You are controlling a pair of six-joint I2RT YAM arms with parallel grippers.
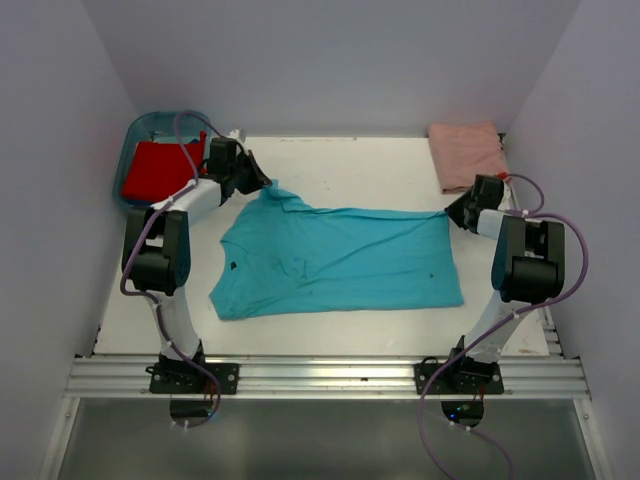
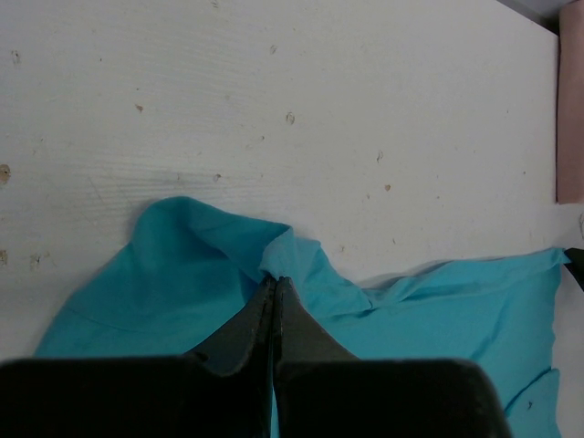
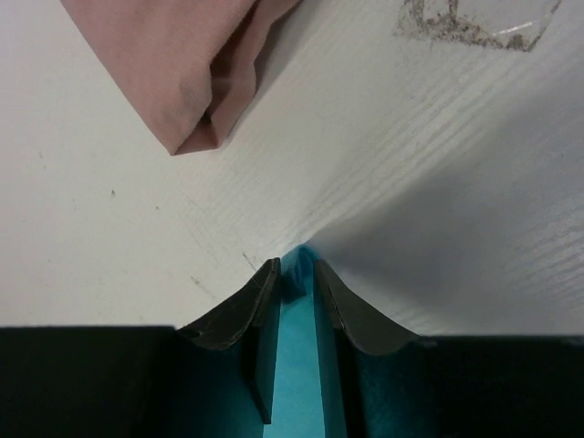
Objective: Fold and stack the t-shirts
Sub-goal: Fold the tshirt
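Note:
A turquoise t-shirt (image 1: 340,260) lies spread across the middle of the white table, with a small dark label near its left side. My left gripper (image 1: 262,183) is shut on the shirt's back-left corner and holds it raised in a peak (image 2: 276,279). At the shirt's back-right corner my right gripper (image 1: 452,212) has a bunch of turquoise cloth (image 3: 297,365) between narrowly parted jaws (image 3: 294,266). The shirt's back edge runs slack between both grippers. A folded salmon-pink t-shirt (image 1: 467,155) lies at the back right corner. A red t-shirt (image 1: 160,170) sits in the tub.
The blue plastic tub (image 1: 135,135) stands off the table's back left corner, just behind my left arm. The pink shirt's corner (image 3: 173,64) lies close beyond my right gripper. Grey walls close in on three sides of the table (image 1: 350,160).

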